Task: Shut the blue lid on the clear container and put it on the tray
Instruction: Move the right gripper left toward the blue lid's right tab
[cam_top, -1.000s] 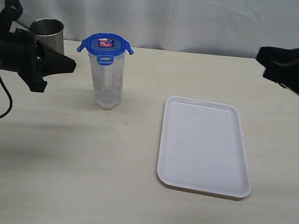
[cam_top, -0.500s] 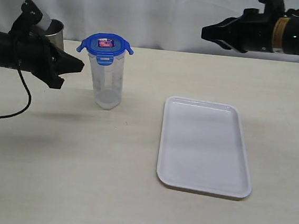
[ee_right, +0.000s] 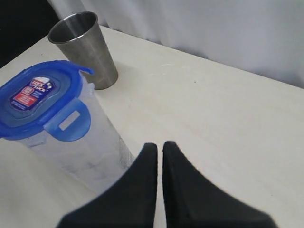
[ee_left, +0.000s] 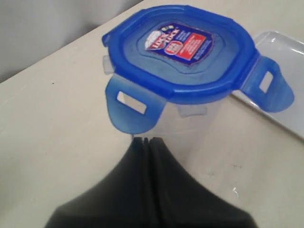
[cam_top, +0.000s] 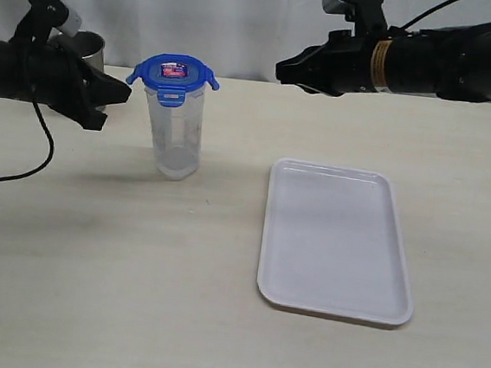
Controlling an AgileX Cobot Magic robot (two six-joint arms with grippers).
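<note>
The clear container (cam_top: pixel 175 134) stands upright on the table, left of the tray (cam_top: pixel 336 241). The blue lid (cam_top: pixel 174 72) rests on its rim with its flaps sticking outward, and its red-and-white label faces up in the left wrist view (ee_left: pixel 178 42). My left gripper (cam_top: pixel 126 91) is shut and empty, its tip just left of the lid's left flap (ee_left: pixel 133 102). My right gripper (cam_top: pixel 281 69) is shut and empty, hovering up and to the right of the container (ee_right: pixel 90 147), well apart from the lid (ee_right: pixel 40 97).
A grey steel cup (cam_top: pixel 83 47) stands behind my left arm, at the back left; it is in the right wrist view (ee_right: pixel 85 47) too. A white curtain hangs behind the table. A black cable (cam_top: pixel 20 175) trails from the left arm over the table.
My right arm has swept in from the far right toward the container. My left gripper has moved closer to the lid's left flap. Both stayed shut.
</note>
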